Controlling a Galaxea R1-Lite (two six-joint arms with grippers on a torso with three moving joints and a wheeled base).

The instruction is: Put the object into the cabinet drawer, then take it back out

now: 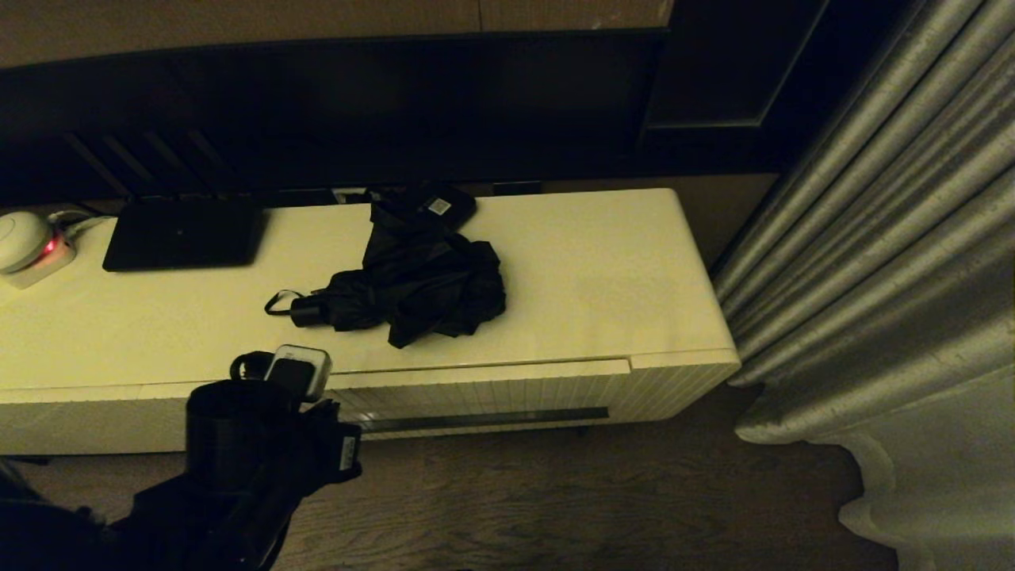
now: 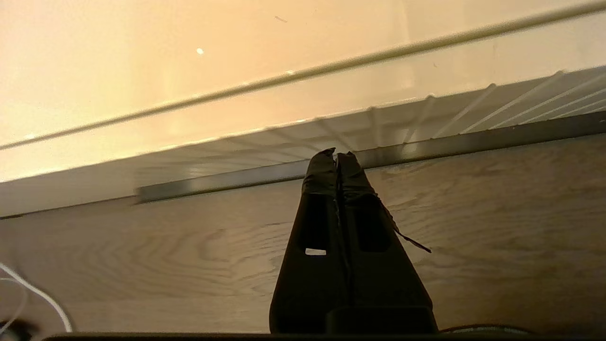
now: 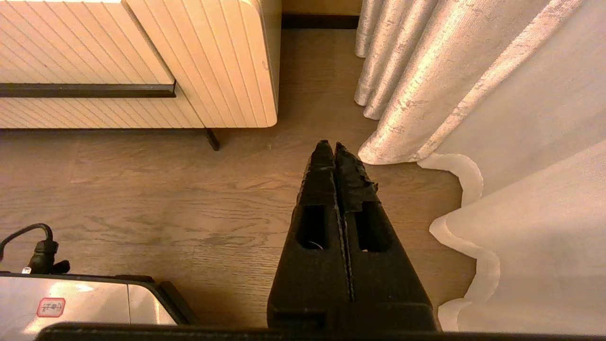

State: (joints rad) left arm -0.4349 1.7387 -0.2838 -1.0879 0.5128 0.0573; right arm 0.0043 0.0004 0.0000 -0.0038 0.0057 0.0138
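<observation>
On your far left, at the back of the cabinet top [image 1: 618, 270], you see a small white rounded device [image 1: 20, 238] with a red light, and just beside it a flat black router [image 1: 184, 234] lying against the dark wall. Below that, your left gripper [image 2: 335, 154] sits low in front of the cabinet's front; its fingers [image 2: 322, 170] are pressed together with nothing between them, and in the left wrist view their tips point up at the dark strip along the lower edge of the drawer [image 1: 484, 388]. In the head view you see only the arm's black wrist and its camera, overlapping the left end of that ribbed front. The drawer looks closed, or nearly so, with its front roughly in line with the rest of the cabinet face. Moving toward the middle, the umbrella [image 1: 412, 289] lies on the cabinet top, above the drawer and not in it, its rumpled fabric spread out, its short handle pointing to your left and the thin wrist loop trailing from it. Behind it, touching the fabric, is a small black box [image 1: 440, 205] with a white label. To your right stands a pale curtain [image 1: 888, 262] reaching the wooden floor [image 3: 189, 189]. Your right gripper [image 3: 335, 147] hangs over that floor near the curtain's hem, well apart from the cabinet, its fingers also together and empty
</observation>
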